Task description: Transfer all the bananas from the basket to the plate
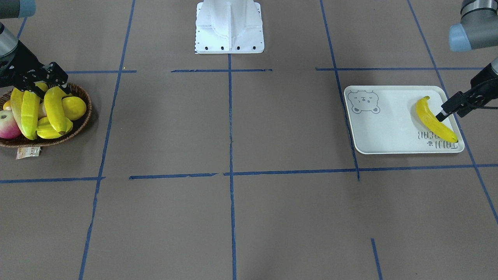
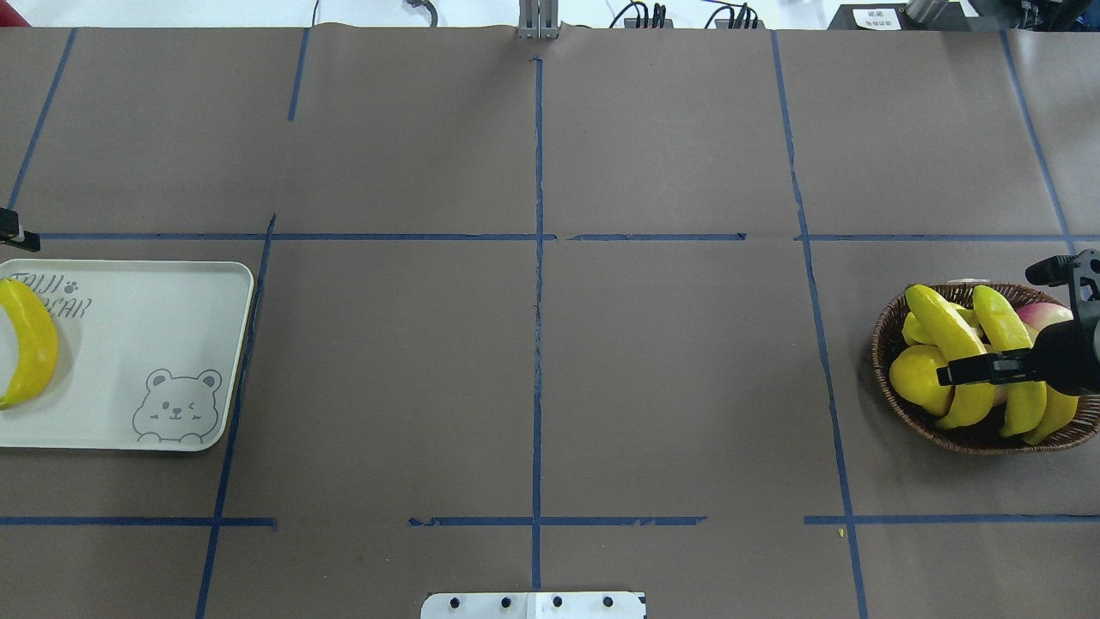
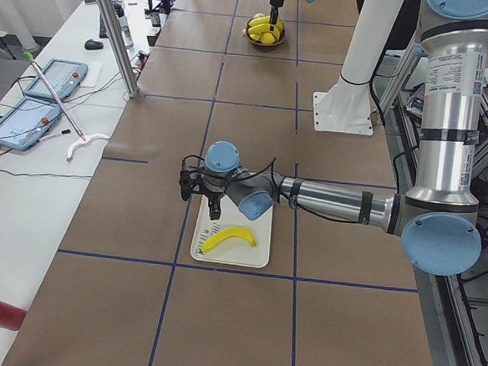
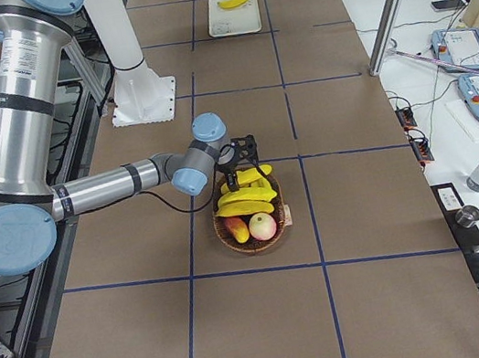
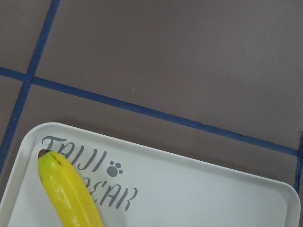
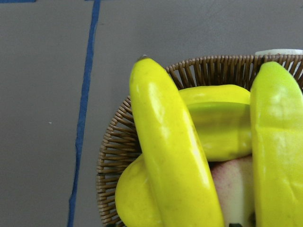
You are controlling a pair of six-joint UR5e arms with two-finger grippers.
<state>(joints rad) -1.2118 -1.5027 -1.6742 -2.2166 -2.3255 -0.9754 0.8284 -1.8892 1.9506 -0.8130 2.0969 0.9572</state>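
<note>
right end effector [image 1: 44,83] hangs low over the basket [image 1: 85,123] at its end of the counter [image 1: 175,124], jaws spread with nothing clamped yet, and as far as i can make out it's straddling the top banana [image 1: 54,109] of the pile. left end effector [image 1: 451,109] is way over at the other end, just beside the plate [image 1: 389,128], jaws apart and holding nothing, tip close to the lone banana [image 1: 433,120] lying flat on it. handling-wise, my guess: these look glossy and smooth, so probably slippery and light, and the shine makes me think plastic rather than real fruit, so stiff and hard to bruise. with that curve, a grip near a tapered end would likely squirt out. i'd close across the fat middle, jaws square to the length. the top one leans on the others, so lifting it could roll its neighbours. containers: the basket is packed, bananas stacked across each other, plus a round lemon [image 1: 74,108] on the side toward the middle of the counter, a pink-red round fruit [image 1: 7,125] on the opposite side, and a ridged yellow-green fruit [image 1: 29,111] that's easy to mistake for a banana. can't count the bananas in there for sure since they overlap. the plate has just that one banana along its lettered side, and the bear-face half is bare.
</note>
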